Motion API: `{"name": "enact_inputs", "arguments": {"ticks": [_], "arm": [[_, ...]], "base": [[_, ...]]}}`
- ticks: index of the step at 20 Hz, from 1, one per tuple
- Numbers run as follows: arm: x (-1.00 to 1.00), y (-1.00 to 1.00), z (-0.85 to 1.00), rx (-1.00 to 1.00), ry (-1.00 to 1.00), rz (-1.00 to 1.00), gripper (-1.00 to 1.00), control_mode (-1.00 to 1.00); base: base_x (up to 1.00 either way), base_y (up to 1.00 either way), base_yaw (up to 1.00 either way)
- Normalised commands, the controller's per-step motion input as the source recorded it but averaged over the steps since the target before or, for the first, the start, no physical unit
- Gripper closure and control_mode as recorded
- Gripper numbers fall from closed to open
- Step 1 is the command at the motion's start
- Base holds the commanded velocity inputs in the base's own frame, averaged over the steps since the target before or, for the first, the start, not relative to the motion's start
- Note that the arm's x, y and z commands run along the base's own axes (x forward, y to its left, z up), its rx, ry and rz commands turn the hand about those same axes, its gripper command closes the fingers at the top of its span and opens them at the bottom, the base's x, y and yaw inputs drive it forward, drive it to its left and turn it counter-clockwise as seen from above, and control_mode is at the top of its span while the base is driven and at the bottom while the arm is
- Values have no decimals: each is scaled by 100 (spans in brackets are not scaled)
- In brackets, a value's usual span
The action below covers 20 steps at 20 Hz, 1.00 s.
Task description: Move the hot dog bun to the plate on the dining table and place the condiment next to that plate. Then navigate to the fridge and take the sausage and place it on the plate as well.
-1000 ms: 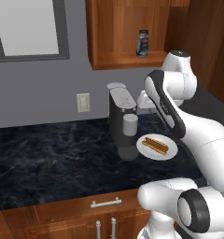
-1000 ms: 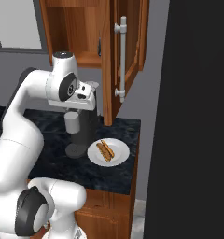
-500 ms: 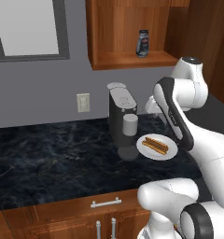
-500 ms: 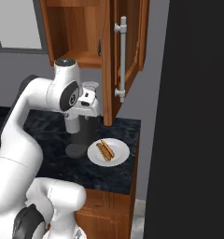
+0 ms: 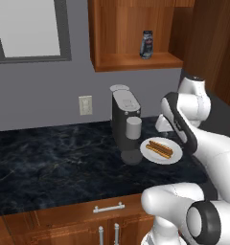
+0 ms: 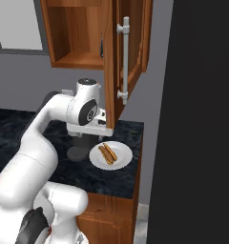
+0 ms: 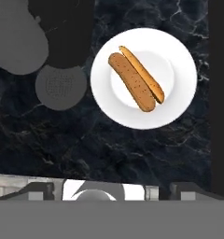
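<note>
The hot dog bun (image 7: 135,79), tan-orange and split lengthwise, lies on a plain white plate (image 7: 179,100) on the black marbled counter; the bun (image 5: 160,148) sits just right of the coffee machine. The bun (image 6: 107,153) also shows under the open cabinet door. My gripper (image 7: 114,191) hovers well above the counter, looking straight down, with the white plate ahead of its fingertips. It is open with nothing between the fingers. The condiment (image 5: 146,44), a small dark bottle, stands on the open wall-cabinet shelf above. The red-rimmed plate, dining table, fridge and sausage are out of view.
A grey coffee machine (image 5: 125,119) stands left of the white plate. The open cabinet door (image 6: 128,57) with its steel handle hangs close beside my hand. A tall dark panel (image 6: 202,119) bounds the counter's right end. A wall outlet (image 5: 85,105) is on the grey wall.
My arm has swung to the right and the hand has moved in over the white plate, nearer the cabinet door. The bun, plate and bottle have not moved.
</note>
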Motion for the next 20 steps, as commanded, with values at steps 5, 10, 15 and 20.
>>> {"name": "enact_inputs", "arguments": {"ticks": [5,10,15,20], "arm": [[34,-21,-35,0,17,4,-100,-100],[42,-5,-28,-3,2,5,-100,-100],[35,-2,-39,-3,0,11,-100,-100],[22,0,-42,-1,3,11,-100,-100]], "base": [[0,0,0],[0,0,0],[0,0,0],[0,0,0]]}}
